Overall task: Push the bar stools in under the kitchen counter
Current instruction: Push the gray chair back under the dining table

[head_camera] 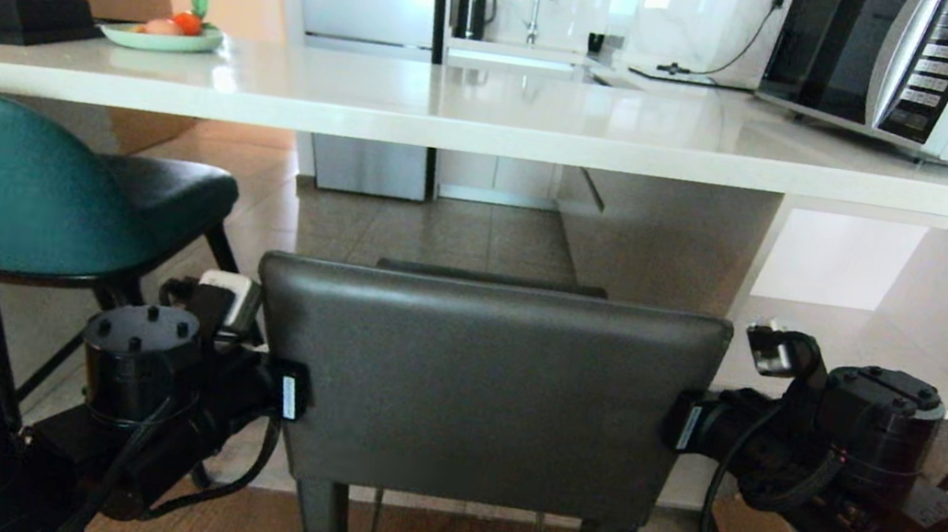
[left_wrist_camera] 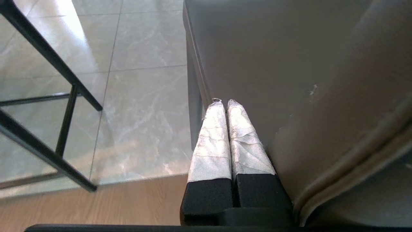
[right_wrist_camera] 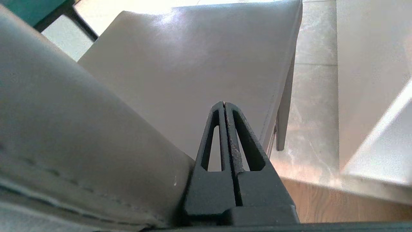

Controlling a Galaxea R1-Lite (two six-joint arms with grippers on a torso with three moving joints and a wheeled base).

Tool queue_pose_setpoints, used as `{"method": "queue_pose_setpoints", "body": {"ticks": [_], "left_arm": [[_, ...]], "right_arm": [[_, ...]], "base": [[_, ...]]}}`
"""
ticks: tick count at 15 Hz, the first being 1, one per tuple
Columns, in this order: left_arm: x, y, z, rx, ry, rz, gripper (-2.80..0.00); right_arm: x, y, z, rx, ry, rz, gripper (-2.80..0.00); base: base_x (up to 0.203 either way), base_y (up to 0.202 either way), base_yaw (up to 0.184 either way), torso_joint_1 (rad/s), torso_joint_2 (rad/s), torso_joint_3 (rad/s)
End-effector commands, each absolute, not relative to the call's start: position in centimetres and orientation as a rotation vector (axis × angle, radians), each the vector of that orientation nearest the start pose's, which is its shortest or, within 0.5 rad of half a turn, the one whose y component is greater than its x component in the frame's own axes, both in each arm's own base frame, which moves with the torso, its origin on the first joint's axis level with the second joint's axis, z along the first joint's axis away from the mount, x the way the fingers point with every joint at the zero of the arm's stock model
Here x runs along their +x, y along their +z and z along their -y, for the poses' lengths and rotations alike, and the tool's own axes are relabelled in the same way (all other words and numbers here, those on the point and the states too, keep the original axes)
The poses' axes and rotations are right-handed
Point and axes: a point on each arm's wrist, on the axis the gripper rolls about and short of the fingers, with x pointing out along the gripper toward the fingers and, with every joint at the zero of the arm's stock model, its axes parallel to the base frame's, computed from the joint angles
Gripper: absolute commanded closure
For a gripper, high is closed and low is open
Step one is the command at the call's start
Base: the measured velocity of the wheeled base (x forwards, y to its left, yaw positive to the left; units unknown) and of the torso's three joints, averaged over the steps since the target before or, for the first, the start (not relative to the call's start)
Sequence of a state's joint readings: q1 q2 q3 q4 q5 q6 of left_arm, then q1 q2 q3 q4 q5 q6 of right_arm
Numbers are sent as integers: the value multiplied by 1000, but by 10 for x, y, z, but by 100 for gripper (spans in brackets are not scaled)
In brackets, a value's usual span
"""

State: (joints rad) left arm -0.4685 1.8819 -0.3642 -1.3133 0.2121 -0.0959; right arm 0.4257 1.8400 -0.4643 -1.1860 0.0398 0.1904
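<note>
Grey stool: square-backed, lower centre of the head frame, its backrest facing the camera; seat just short of the desk edge, not yet under it. Grey tapered legs and thin metal footrest rods visible at bottom centre.

Left gripper: fingers pressed fully together, tape-wrapped, holding nothing, lying flat against the left side of the grey stool's backrest. In the head frame it sits at the backrest's lower left edge.

Right gripper: black fingers closed tip to tip, empty, resting against the right side of the same backrest.

Teal stool: rounded low back, thin black legs, left of frame, just beside the grey stool, its seat reaching partly beneath the desk.

Desk: long glossy white slab across the upper frame, above and beyond both stools.

On the desk: fruit plate at upper left, black tray beside it, microwave at upper right.

Background, top centre: kettle and tap.
</note>
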Motion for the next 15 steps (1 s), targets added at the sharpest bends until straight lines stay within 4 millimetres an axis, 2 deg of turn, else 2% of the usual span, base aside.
{"method": "queue_pose_setpoints", "body": {"ticks": [1, 15], "left_arm": [[249, 96, 121, -30, -246, -196, 0], [248, 92, 122, -26, -250, -211, 0]], "right_arm": [[262, 113, -120, 151, 445, -230, 0], [258, 109, -118, 149, 434, -249, 0]], "base": [[186, 0, 1, 1, 2, -1], [188, 0, 2, 2, 2, 3]]}}
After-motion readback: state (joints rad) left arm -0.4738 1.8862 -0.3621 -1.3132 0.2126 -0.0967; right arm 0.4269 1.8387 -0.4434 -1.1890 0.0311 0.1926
